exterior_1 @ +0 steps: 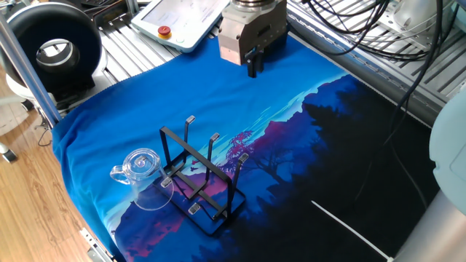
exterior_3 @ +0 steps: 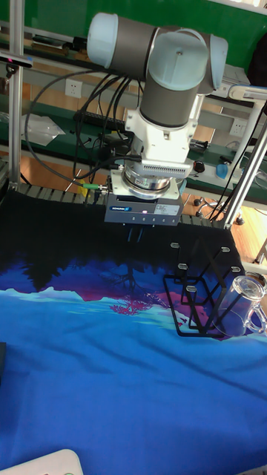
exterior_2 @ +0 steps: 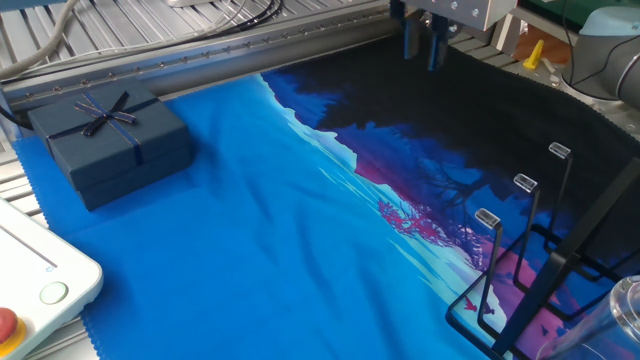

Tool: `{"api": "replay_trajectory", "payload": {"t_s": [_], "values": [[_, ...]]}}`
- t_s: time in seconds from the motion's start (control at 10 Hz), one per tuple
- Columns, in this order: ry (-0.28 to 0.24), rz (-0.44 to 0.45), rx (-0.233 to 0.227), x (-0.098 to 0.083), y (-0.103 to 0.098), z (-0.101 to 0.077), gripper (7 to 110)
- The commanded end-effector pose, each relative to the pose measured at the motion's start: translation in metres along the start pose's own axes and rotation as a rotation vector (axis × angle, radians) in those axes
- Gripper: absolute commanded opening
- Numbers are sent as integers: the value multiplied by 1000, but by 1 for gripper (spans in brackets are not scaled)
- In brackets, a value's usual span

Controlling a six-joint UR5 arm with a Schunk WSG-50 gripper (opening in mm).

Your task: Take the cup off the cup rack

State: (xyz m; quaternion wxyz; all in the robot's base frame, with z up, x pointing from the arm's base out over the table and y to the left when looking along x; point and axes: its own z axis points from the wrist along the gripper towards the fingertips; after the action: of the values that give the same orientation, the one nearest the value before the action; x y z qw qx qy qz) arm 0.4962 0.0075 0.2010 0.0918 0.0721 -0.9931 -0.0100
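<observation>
The clear cup (exterior_1: 143, 173) leans tilted against the left side of the black cup rack (exterior_1: 206, 177), apparently hung on one of its prongs. In the tall fixed view the cup (exterior_3: 242, 300) is at the right of the rack (exterior_3: 197, 298). The other fixed view cuts the cup (exterior_2: 617, 312) off at the bottom right, beside the rack (exterior_2: 543, 262). My gripper (exterior_1: 253, 67) hangs high over the far edge of the blue cloth, well away from both. Its fingers (exterior_2: 408, 42) are almost together with only a narrow gap, and nothing is between them.
A dark blue gift box (exterior_2: 108, 140) sits on the cloth's corner. A white teach pendant (exterior_1: 178, 18) lies behind the gripper. A black round device (exterior_1: 54, 47) and a metal post (exterior_1: 22, 65) stand at the left. Cables (exterior_1: 364, 29) hang at the back right.
</observation>
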Motion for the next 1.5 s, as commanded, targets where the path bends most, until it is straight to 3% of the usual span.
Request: {"api": "replay_trajectory", "payload": {"t_s": [0.0,1.4], "values": [[-4,10,-9,1,7,2,7],[-29,3,-1,-3,12,8,7]]}}
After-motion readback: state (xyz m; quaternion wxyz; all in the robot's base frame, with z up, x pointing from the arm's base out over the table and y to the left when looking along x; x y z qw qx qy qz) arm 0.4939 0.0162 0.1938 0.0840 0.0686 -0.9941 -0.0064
